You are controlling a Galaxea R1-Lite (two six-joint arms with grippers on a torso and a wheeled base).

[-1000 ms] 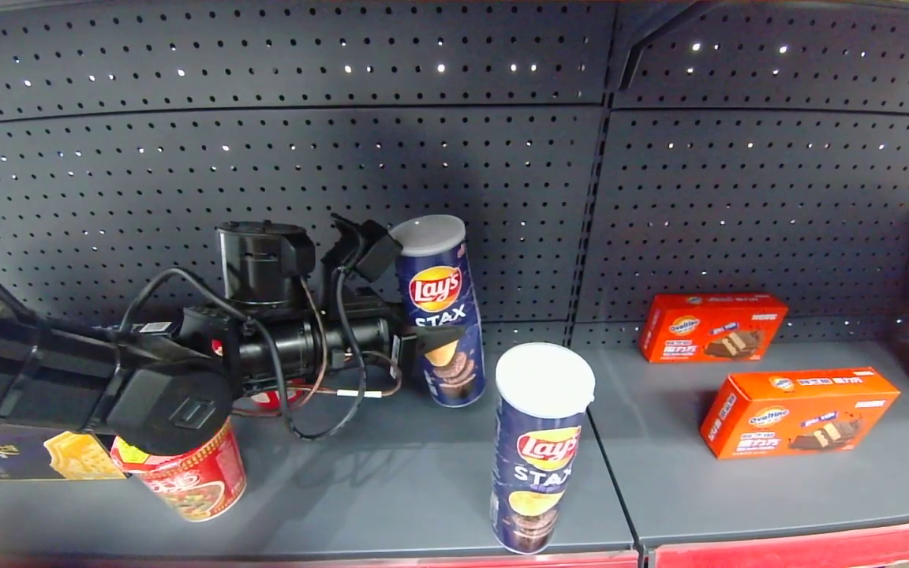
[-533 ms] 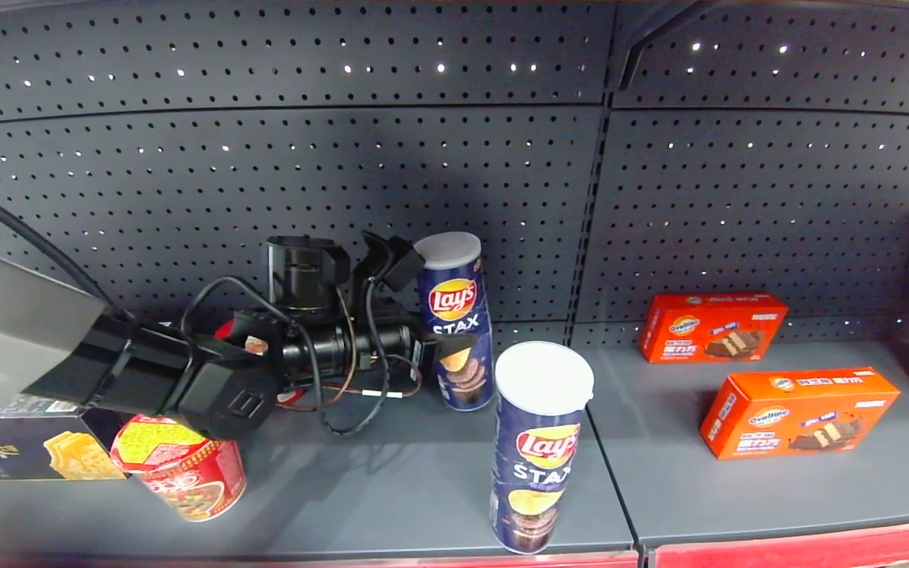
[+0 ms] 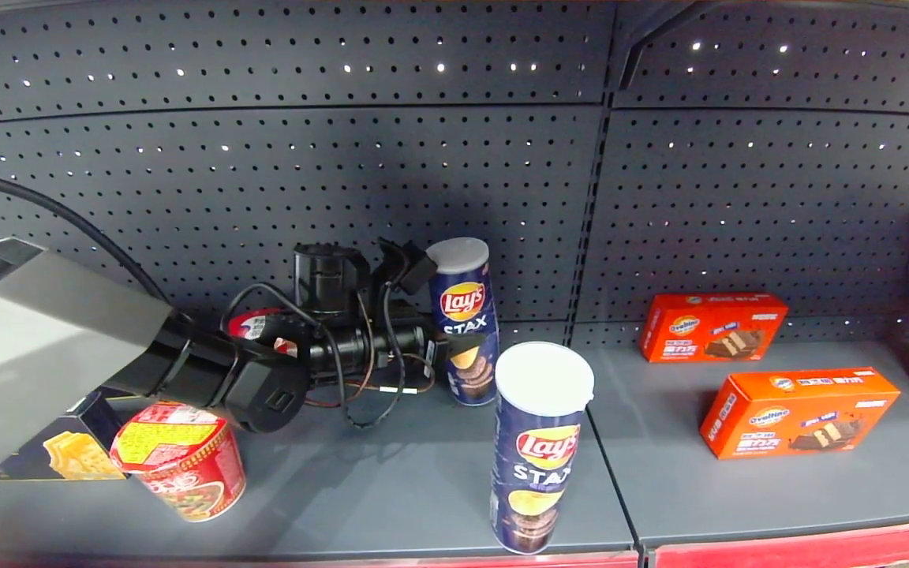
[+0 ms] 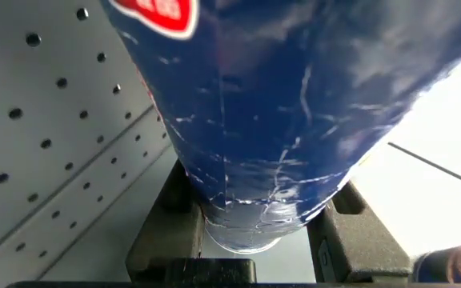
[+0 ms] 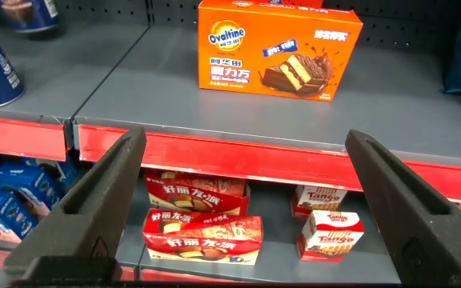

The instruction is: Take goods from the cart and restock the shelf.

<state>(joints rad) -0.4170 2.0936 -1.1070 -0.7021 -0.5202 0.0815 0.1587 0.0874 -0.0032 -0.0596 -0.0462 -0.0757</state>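
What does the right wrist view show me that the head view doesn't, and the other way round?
Right wrist view adds: the open right gripper facing the shelf's red front edge, and a lower shelf with red boxes and small boxes.
Head view adds: the left gripper around the rear chip can near the pegboard, plus the cup noodles and cracker box.
Both: the front orange box and front chip can.

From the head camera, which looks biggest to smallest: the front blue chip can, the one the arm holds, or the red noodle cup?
1. Front blue chip can, white lid: clearly largest, close to the camera.
2-3. Red noodle cup and rear blue chip can: too close to rank; cup wider, can taller but farther.
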